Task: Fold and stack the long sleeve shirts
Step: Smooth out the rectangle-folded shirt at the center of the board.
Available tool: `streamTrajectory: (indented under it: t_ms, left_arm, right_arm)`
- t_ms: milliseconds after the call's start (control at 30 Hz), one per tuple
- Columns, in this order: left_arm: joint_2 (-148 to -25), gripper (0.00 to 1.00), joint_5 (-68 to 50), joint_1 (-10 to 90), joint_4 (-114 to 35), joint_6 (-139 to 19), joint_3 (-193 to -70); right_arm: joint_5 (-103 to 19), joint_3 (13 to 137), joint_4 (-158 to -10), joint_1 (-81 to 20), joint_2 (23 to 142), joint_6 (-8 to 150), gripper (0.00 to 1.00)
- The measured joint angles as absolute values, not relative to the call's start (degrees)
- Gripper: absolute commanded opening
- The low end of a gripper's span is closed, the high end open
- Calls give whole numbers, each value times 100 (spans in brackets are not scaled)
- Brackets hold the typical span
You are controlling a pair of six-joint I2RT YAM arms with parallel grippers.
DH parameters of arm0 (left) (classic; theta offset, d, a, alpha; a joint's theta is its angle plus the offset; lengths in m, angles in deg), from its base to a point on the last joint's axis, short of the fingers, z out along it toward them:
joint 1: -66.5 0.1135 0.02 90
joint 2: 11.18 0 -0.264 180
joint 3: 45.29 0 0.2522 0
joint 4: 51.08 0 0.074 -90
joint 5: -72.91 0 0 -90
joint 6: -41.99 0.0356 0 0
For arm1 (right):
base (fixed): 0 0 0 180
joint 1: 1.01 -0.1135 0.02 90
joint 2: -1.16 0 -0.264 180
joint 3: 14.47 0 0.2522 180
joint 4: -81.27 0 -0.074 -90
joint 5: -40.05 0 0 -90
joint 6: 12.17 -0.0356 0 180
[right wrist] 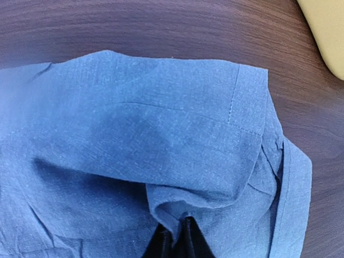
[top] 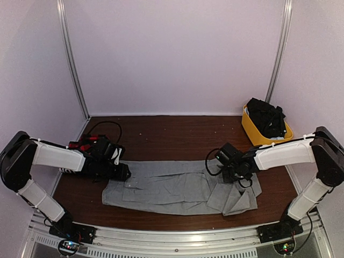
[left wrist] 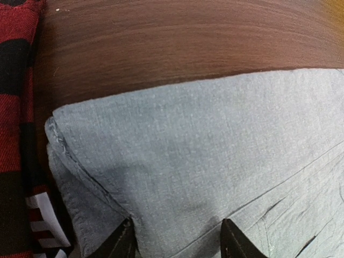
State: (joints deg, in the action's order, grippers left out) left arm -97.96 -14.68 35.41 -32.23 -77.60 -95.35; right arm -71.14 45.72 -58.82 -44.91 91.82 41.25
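The grey shirt [top: 177, 188] lies spread across the middle of the table, partly folded lengthwise. My left gripper [top: 121, 171] is partly closed at its left end, fingertips [left wrist: 124, 242] on the cloth [left wrist: 204, 150] near the collar edge. My right gripper [top: 236, 171] is shut on a pinched fold of the grey shirt [right wrist: 177, 204] near its right end, where the cloth bunches. The red-and-black plaid shirt [top: 88, 146] lies under my left arm at the table's left; it also shows in the left wrist view [left wrist: 16, 107] beside the grey shirt.
A yellow bin [top: 257, 131] holding dark clothes stands at the back right; its corner shows in the right wrist view [right wrist: 328, 32]. Bare brown table [top: 172, 140] lies behind the shirt. Pale walls with metal rails enclose the table.
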Motion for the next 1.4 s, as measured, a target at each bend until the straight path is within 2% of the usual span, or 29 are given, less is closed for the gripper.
streamTrajectory:
  t_ms: [233, 600, 833, 1200, 1400]
  left_arm:
    - [-9796, 54, -1472, 3541, -3252, -7757, -9526]
    - [-9796, 54, -1468, 3541, -3254, -7753, -9526]
    - [-9796, 54, -1470, 3541, -3249, -7749, -9526]
    - [-9799, 54, -1474, 3538, -3247, -7720, -9526]
    - [-9799, 55, -1494, 3538, -3247, -7703, -9526]
  right_arm:
    - [-6915, 4402, -5814, -4456, 8769, 4045, 0]
    - [-5204, 3774, -6435, -3757, 7147, 3844, 0]
    - [-4823, 3263, -6529, -3464, 7086, 3754, 0]
    - [-5044, 2961, -6374, -3289, 7116, 3785, 0]
    - [-5245, 2961, -6231, -3274, 7175, 3876, 19]
